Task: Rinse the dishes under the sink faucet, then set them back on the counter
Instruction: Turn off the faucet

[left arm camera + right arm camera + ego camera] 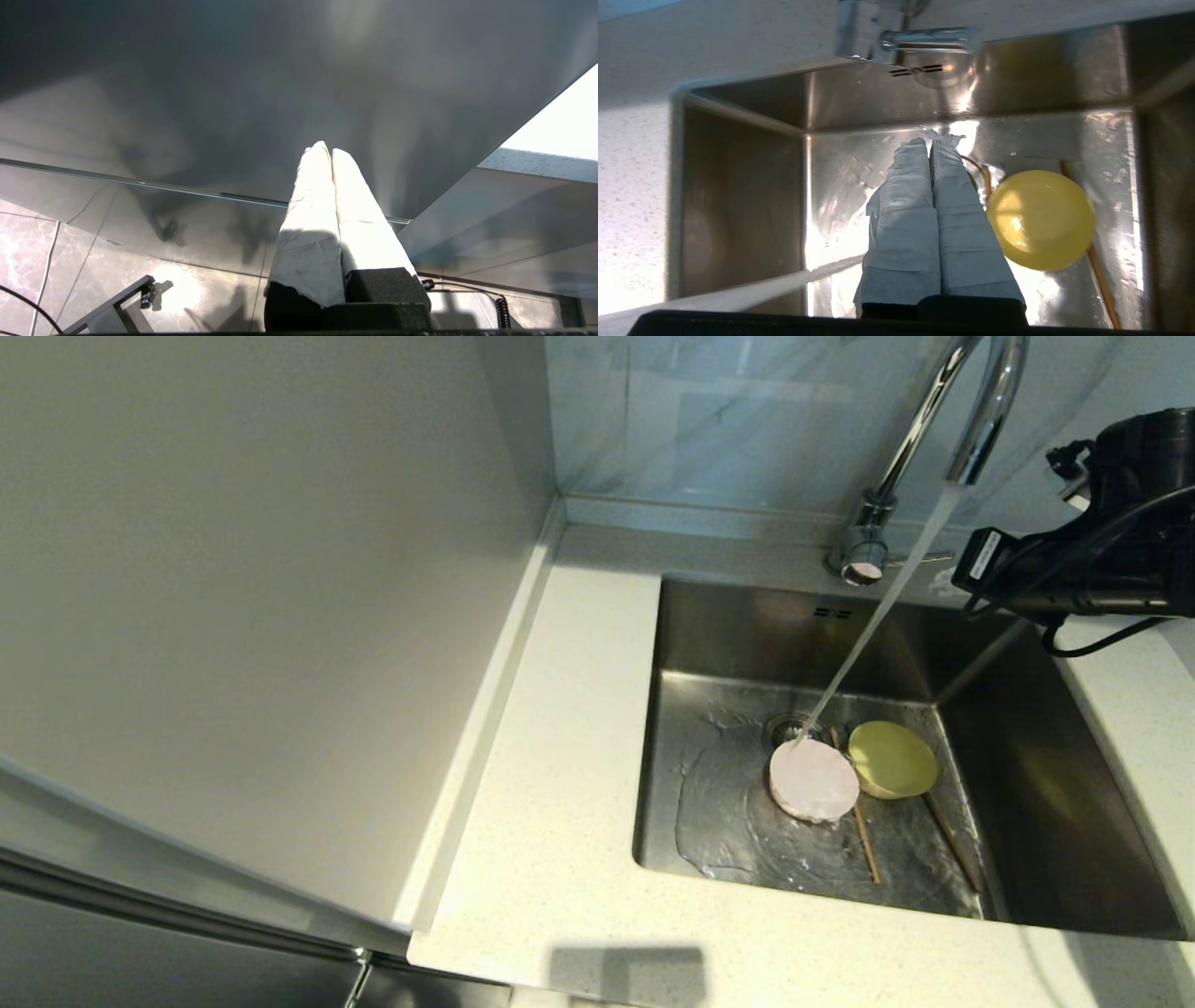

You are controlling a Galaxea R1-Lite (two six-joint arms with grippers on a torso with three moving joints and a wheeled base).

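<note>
Water runs from the chrome faucet (980, 429) in a slanted stream onto the pale pink bowl (813, 779), which sits by the drain in the sink (747, 635). The yellow-green bowl (892, 759) rests against its right side. Two chopsticks (865, 845) (952, 840) lie on the wet basin floor. My right arm (1102, 551) hangs above the sink's rear right corner. Its gripper (930, 140) is shut and empty, pointing down into the basin beside the yellow-green bowl (1041, 219); its fingers hide the pink bowl there. My left gripper (327, 149) is shut and parked low, out of the head view.
The speckled counter (560, 756) borders the sink on the left and front. A tall grey panel (233, 616) rises along the counter's left edge. The marbled wall (728, 420) stands behind the faucet. The left wrist view faces a grey cabinet front (233, 93) and floor tiles (70, 261).
</note>
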